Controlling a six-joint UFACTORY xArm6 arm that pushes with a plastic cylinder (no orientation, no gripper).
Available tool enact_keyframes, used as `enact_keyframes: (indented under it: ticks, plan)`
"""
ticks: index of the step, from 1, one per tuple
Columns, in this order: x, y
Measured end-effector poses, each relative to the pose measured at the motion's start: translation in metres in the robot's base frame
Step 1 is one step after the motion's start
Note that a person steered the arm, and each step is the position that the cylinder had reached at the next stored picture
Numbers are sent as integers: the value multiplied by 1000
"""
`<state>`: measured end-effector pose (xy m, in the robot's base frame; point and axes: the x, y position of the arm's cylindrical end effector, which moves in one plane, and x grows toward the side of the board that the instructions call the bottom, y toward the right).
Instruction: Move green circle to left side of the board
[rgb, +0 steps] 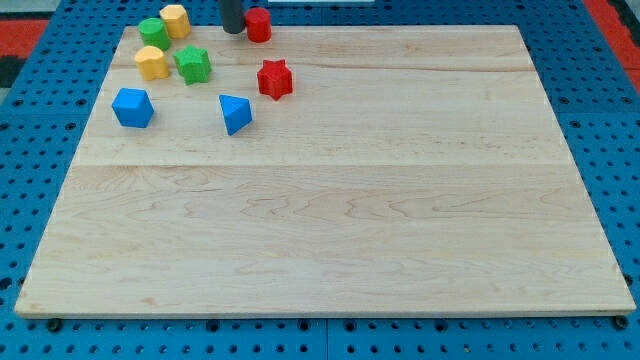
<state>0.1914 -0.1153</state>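
Observation:
The green circle (152, 32) sits at the view's top left of the wooden board (330, 230), touching a yellow block (176, 20) on its right and close above a yellow block (152, 63). My tip (233, 30) is at the view's top edge, right of the green circle, with the yellow block between them. The tip touches or nearly touches a red block (259, 24) on its right.
A green star block (193, 65) lies below and right of the green circle. A red star block (274, 79), a blue triangle block (236, 113) and a blue block (132, 107) lie lower. A blue pegboard (610, 120) surrounds the board.

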Motion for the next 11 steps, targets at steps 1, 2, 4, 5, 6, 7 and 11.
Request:
enact_keyframes:
  ticks: [1,2,4,5,6,7,11]
  plan:
    - [0,27]
    - [17,28]
    - [35,-19]
    - [31,-43]
    - [29,-65]
    - [24,-84]
    - [0,-129]
